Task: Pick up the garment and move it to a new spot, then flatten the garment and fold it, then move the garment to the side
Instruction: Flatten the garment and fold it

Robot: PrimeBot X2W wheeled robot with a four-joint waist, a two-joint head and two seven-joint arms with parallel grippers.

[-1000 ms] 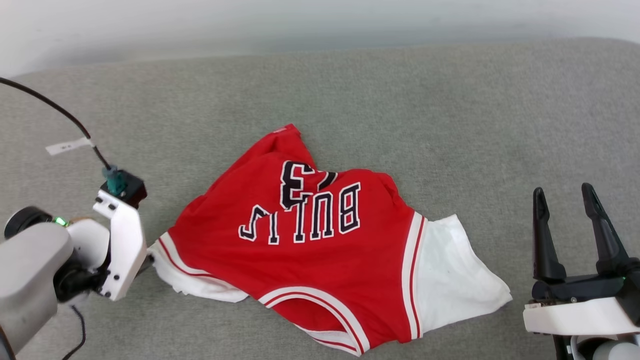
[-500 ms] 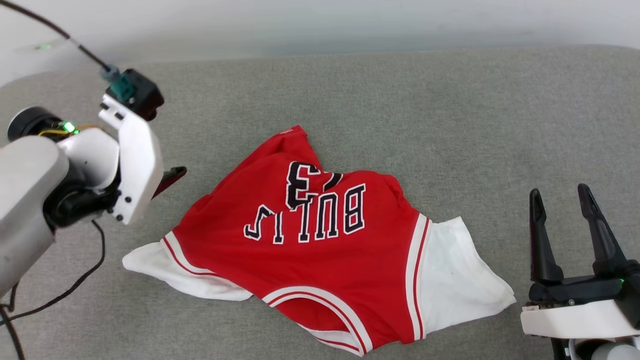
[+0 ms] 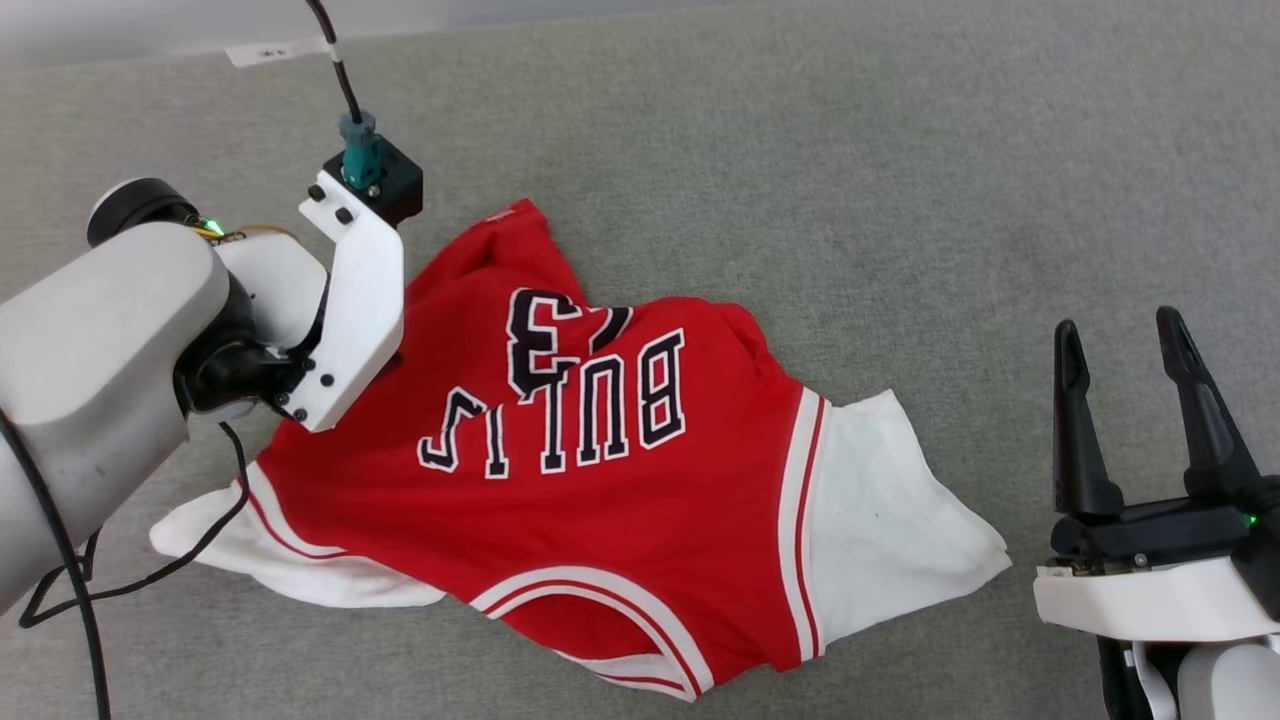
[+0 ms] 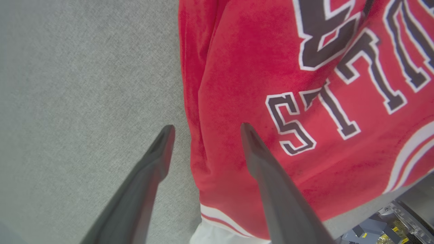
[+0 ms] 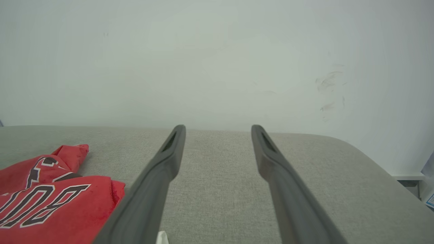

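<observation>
Head view: the bare grey surface (image 3: 900, 180) across the upper and right frame gives me free passage. My right gripper (image 3: 1118, 325), fingers spread, stands well apart from the garment (image 3: 600, 480). Obstacles are three:

- The garment fills centre frame.
- My left arm (image 3: 100, 330) overhangs its upper-left edge.
- A black cable (image 3: 130, 583) crosses in front of the white sleeve at lower left.

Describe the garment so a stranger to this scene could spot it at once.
Find the grey padded surface. Near its middle lies the garment, rumpled, with the left gripper open over one red edge and the right gripper open beyond a white sleeve. It alone is bright red, with white sleeves, striped trim and black-and-white lettering.
</observation>
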